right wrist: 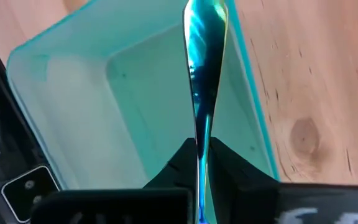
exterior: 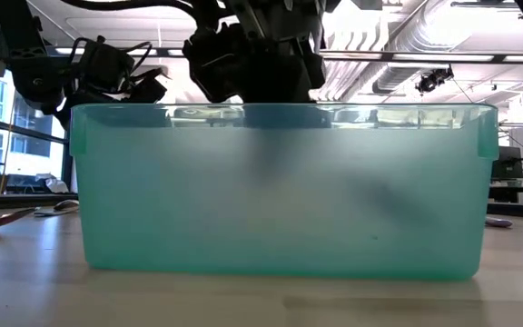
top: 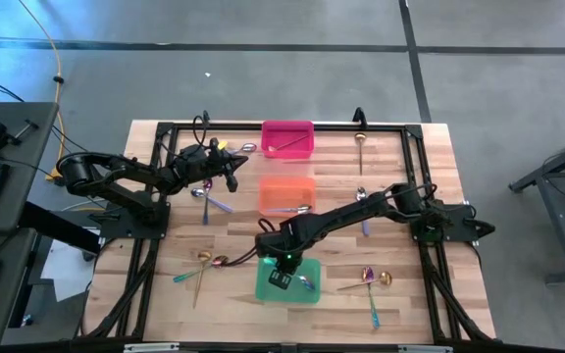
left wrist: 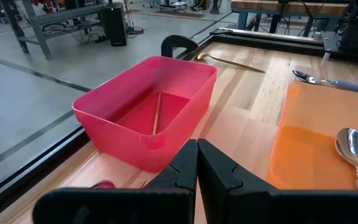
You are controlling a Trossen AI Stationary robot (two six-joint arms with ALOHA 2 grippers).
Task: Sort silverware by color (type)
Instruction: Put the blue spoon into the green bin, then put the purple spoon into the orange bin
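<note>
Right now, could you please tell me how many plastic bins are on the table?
3, in a line down the table's middle: the pink bin at the far edge, the orange bin in the centre, and the green bin nearest, under the right gripper.

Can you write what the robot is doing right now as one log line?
right pincer: shut on iridescent spoon over green bin | left pincer: shut, empty, near pink bin

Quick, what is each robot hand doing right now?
Left gripper: shut, holding nothing, near the pink bin.
Right gripper: shut on the iridescent utensil, over the green bin.
</note>
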